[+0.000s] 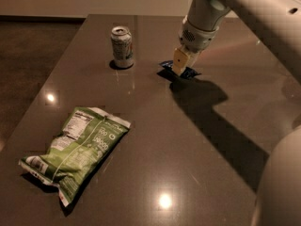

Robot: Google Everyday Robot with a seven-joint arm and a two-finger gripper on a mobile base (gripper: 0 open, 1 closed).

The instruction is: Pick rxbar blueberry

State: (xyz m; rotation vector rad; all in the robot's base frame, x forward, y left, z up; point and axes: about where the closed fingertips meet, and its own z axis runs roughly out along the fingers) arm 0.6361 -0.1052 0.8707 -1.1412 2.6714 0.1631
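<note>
The rxbar blueberry (189, 73) is a small flat dark blue wrapper held in my gripper just above the dark table (155, 135), right of the can. Only its two ends show on either side of the gripper. My gripper (180, 66) hangs from the white arm that comes in from the upper right. It points down right over the middle of the bar, with its fingers closed on it.
A pale soda can (122, 46) stands upright just left of the bar. A big green chip bag (77, 150) lies flat at the front left. The table's left edge runs close to the bag. The arm's shadow falls across the right side.
</note>
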